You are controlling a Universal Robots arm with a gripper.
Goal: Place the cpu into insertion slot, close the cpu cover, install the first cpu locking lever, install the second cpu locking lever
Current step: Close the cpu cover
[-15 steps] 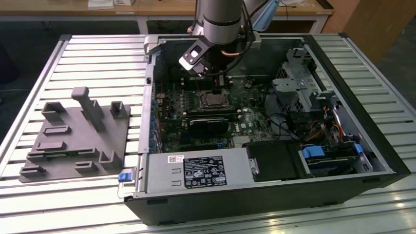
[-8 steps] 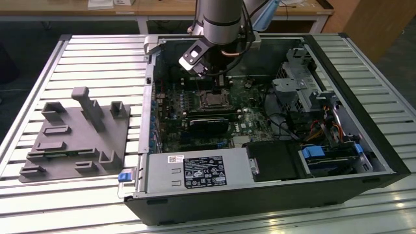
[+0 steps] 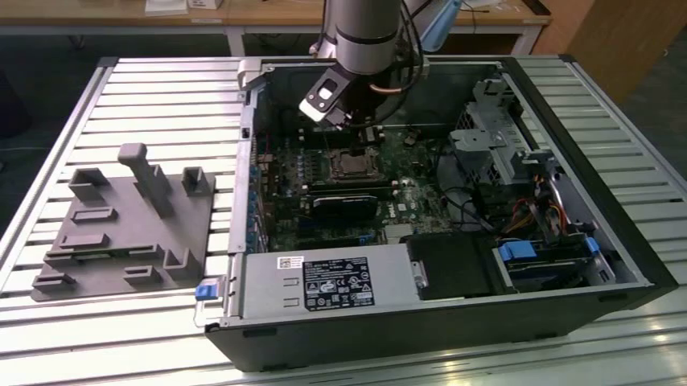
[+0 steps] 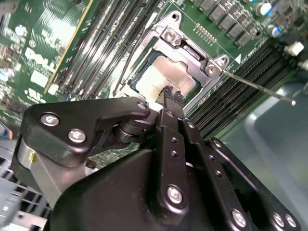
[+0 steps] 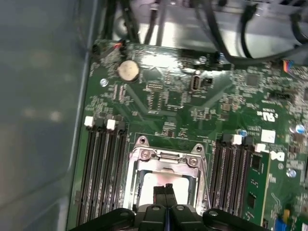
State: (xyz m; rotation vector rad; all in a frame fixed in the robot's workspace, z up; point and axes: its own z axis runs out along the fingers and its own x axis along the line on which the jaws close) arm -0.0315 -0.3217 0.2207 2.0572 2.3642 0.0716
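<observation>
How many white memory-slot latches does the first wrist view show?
4 white latches: two toward the case wall, two across the cpu cover. Others may be hidden.

Arm (image 3: 363, 36) tilted downward, tool (image 5: 166, 187) pinched closed.

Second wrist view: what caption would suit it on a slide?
Closed gripper over the chip, silvery cover framing it, a thin lever jutting out alongside, on a green motherboard.
</observation>
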